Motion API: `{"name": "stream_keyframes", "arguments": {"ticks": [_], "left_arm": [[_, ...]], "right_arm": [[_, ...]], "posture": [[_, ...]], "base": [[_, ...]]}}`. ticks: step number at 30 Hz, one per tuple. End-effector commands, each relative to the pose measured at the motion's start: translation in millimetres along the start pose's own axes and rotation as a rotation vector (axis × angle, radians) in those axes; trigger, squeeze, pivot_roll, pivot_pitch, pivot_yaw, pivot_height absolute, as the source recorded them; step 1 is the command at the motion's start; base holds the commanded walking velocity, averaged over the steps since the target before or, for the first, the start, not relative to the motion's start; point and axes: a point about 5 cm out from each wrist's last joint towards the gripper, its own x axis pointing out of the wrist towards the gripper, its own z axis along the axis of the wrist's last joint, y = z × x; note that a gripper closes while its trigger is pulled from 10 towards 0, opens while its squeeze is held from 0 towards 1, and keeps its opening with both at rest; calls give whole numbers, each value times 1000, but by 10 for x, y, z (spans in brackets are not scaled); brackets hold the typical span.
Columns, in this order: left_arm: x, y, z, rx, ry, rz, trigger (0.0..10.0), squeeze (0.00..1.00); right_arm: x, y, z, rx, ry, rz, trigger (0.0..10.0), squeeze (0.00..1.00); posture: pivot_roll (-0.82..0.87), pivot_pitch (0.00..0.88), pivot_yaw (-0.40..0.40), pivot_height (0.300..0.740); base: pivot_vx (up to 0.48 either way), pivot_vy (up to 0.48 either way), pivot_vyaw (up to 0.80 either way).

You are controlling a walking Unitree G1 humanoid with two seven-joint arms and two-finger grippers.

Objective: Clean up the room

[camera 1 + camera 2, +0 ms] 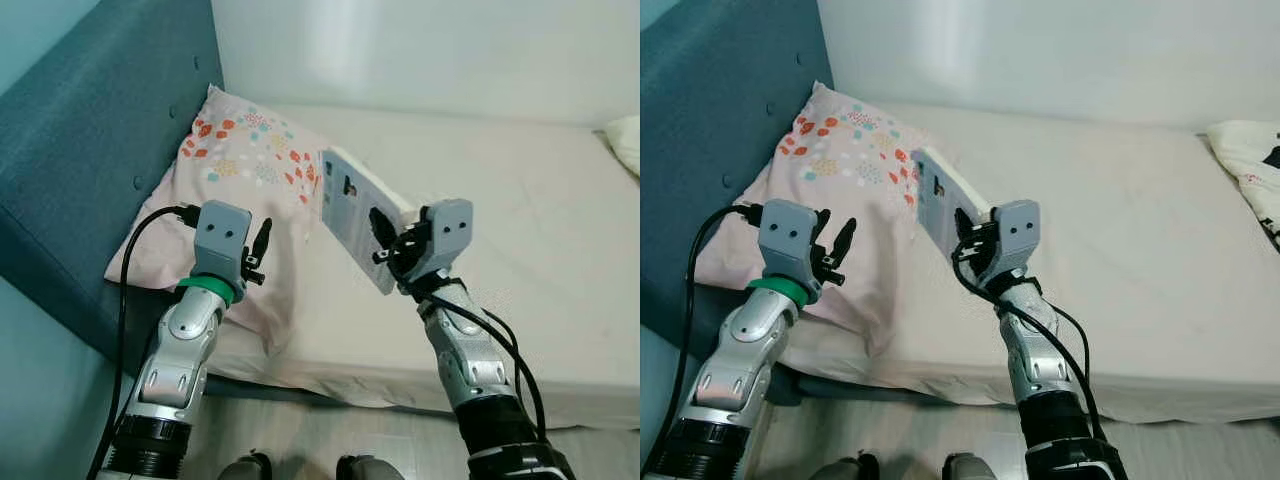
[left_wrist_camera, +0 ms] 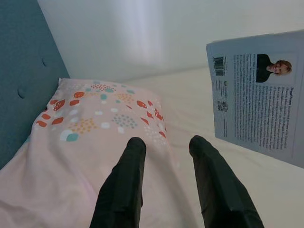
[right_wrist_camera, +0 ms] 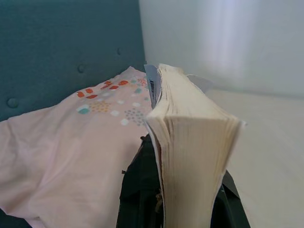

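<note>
My right gripper is shut on a thick paperback book, holding it up on edge above the bed, its pale blue back cover facing left. The right wrist view looks along the book's yellowed page edges, with a black finger on each side. My left gripper is open and holds nothing; it hovers over the pink pillow with its red and teal pattern. In the left wrist view its two black fingers stand apart, and the book's back cover hangs to one side.
The bed has a cream sheet and a teal padded headboard on the left. A white wall runs behind the bed. Another patterned cushion lies at the far right. The floor shows below the mattress edge.
</note>
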Motion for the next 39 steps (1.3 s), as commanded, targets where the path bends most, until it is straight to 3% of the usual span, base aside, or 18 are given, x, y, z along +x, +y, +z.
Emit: {"name": "stream_keyframes", "arguments": {"ticks": [1,17,39], "left_arm": [[-20,-16,-25,0,12,-12,10000,0],[-21,-10,-12,2,12,-20,10000,0],[-72,-41,9,6,15,-43,10000,0]], "right_arm": [[8,-26,24,8,-21,-21,10000,0],[14,-49,19,13,-26,-40,10000,0],[9,-121,106,8,-70,-53,10000,0]], "posture": [[-79,57,27,690],[-77,58,37,630],[-67,92,50,515]], "base": [[0,0,0],[0,0,0],[0,0,0]]}}
